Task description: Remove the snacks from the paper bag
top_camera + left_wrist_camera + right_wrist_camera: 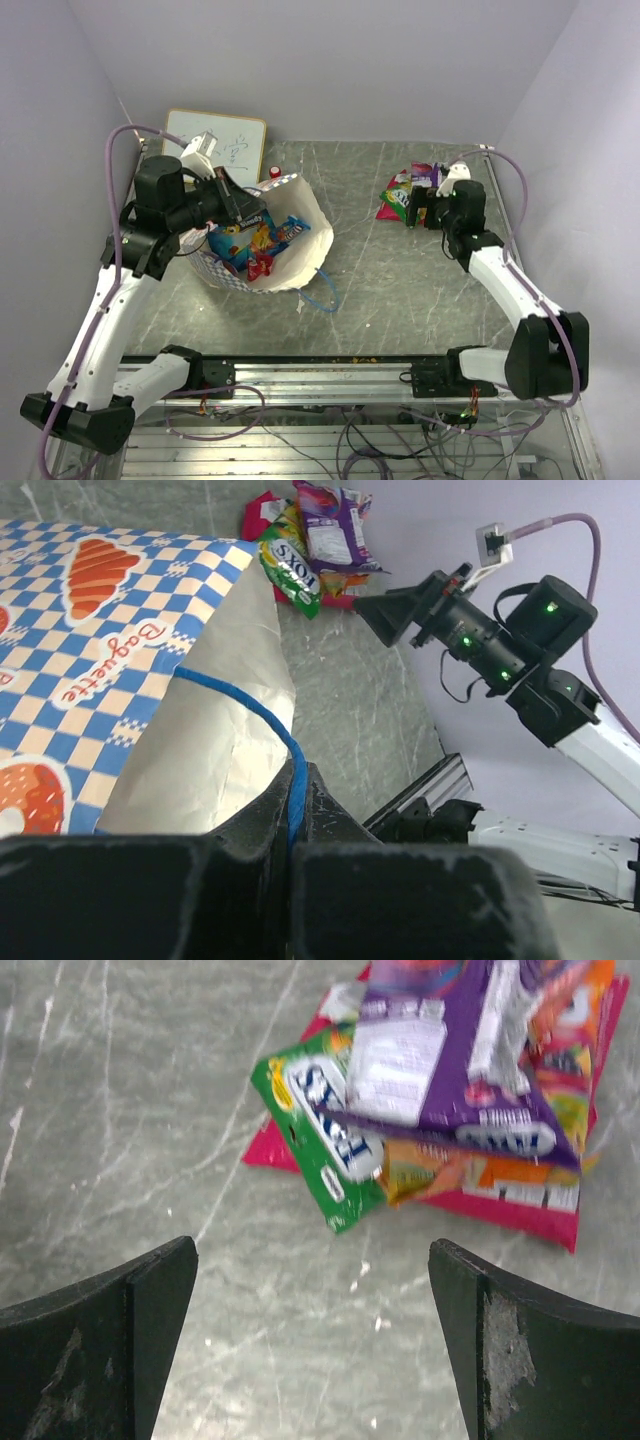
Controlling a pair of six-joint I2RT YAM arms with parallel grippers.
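Overhead, the left gripper [250, 212] masks some bright foil snack packets [262, 242] inside the cream checkered paper bag [305, 215]. Right wrist view: glossy purple foil packet [455, 1110] cut by top edge, lettering blurred.

The paper bag [120, 670] carries "Baguette" in orange script on its blue-and-white checkered band, at the left of the left wrist view. At the top centre, the green packet [290, 565] reads "FOXS" in white. Print on the purple packet [440, 1070] and marks on the whiteboard [225, 140] are unreadable.

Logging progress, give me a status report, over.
Left claw shut on paper bag at its blue cord. Right claw open near unloaded snack pile. More packets inside bag.
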